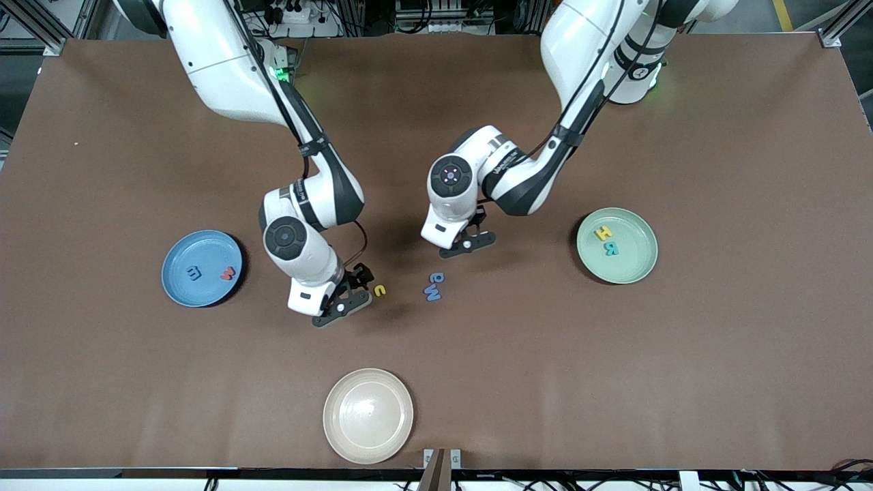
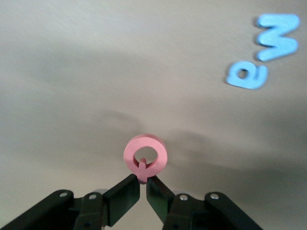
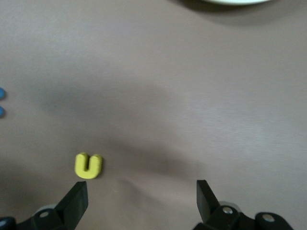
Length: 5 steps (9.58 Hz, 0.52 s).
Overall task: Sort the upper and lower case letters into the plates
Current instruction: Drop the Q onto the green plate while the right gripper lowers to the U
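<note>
My left gripper [image 2: 143, 184] is shut on the stem of a pink letter Q [image 2: 145, 158], held just over the table near two blue letters [image 2: 247, 76] [image 2: 278, 37]. In the front view the left gripper [image 1: 475, 230] hangs beside those blue letters [image 1: 434, 286]. My right gripper [image 3: 142, 191] is open and low over the table, with a yellow letter [image 3: 88, 166] lying just off one fingertip. The blue plate [image 1: 198, 249] holds a blue letter [image 1: 194, 273] and a red one [image 1: 228, 274]. The green plate [image 1: 634, 262] holds a yellow H [image 1: 603, 233] and a teal R [image 1: 610, 248].
A cream-white plate [image 1: 368, 416] sits near the table's front edge, nearer the camera than both grippers. The yellow letter [image 1: 380, 290] lies between the right gripper [image 1: 359, 283] and the blue letters. Bare brown table lies around the plates.
</note>
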Motion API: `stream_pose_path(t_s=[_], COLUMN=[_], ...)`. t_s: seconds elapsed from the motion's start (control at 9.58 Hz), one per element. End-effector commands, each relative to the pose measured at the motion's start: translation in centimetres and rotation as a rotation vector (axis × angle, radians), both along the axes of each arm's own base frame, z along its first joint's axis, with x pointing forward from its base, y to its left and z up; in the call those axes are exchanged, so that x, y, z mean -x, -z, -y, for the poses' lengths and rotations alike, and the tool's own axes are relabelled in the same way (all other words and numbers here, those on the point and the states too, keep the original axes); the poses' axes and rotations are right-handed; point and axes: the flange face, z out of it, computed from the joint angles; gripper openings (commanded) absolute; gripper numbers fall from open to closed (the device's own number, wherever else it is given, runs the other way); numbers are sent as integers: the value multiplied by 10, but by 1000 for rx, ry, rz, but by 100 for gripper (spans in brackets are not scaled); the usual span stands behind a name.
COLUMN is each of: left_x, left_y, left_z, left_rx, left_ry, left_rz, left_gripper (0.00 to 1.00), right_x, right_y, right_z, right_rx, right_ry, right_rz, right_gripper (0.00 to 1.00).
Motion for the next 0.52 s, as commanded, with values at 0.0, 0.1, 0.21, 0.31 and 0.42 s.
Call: stream_pose_path(t_s=[0.0,0.1,0.21,0.31,0.42], left_x=[-13,-18,-23,-22,-21], left_y=[-28,-35,-42,-45,-52], left_z=[-58,-90,-125,-165,-207], left_rx=[-39,-35,-28,-21,-38], left_ry=[75,121,166,211,302], left_rz=[-56,-72,-87,-112,-121], left_gripper=[0,0,0,0,0], right_x=[5,12,23,30,35], right_y=[5,12,19,22,25], right_z=[-39,-58,-73,-79,-83], right_rx=[-21,-21,-15,-14,-11], right_ry=[36,46,32,20,12], right_rz=[11,7,1,3,0], right_gripper=[100,100,100,100,100])
